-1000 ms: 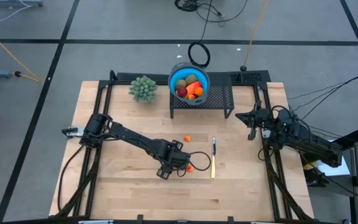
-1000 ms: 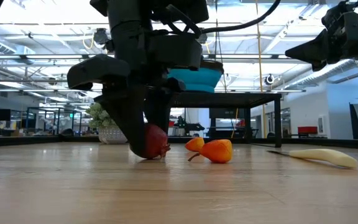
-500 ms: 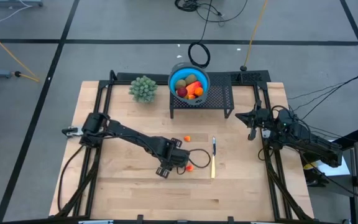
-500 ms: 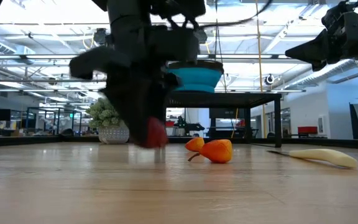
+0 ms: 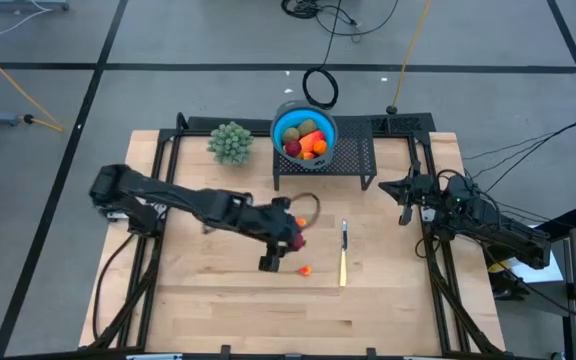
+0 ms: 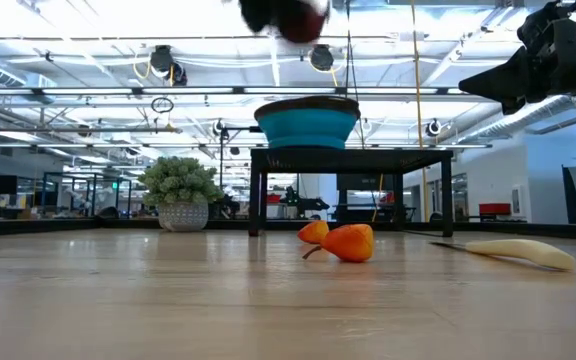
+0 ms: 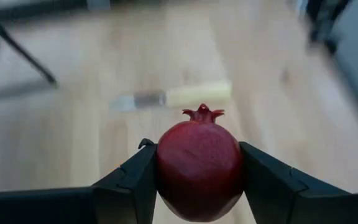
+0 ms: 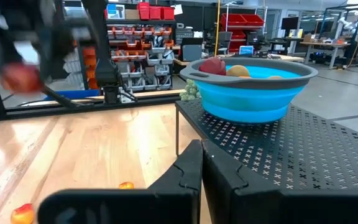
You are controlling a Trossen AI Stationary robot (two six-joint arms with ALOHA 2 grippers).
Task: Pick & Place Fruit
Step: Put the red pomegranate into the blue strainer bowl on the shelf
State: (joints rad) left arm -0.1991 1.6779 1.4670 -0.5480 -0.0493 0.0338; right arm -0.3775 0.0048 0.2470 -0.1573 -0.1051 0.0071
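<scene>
My left gripper (image 5: pixel 290 238) hangs above the middle of the table, shut on a dark red round fruit (image 7: pixel 199 163) with a small crown. In the low view the fruit (image 6: pixel 290 16) sits at the very top, high over the wood. An orange-red fruit (image 6: pixel 349 243) and a tiny orange one (image 6: pixel 313 232) lie on the table; from above I see the orange-red fruit (image 5: pixel 306 270). A blue bowl (image 5: pixel 281 124) with several fruits stands on a black rack (image 5: pixel 356 160). My right gripper (image 5: pixel 405 203) waits shut beside the rack's right end. My left gripper pinches the dark red fruit across its round middle, one finger (image 7: pixel 135 180) on each flank. The crown (image 7: pixel 202 114) points away from the wrist. The fruit is lifted clear of the table.
A thin knife (image 5: pixel 344 256) with a pale handle lies right of the orange fruit. A pale green bushy plant (image 5: pixel 230 142) stands left of the rack. Black frame rails run along the table's left and right sides. Bare wood lies along the near edge.
My left gripper, shut on the dark red fruit, has risen from the table top and moved a little toward the far edge. The fruit, which stood on the wood a second ago, is now lifted clear and high. The orange fruits have stayed put.
</scene>
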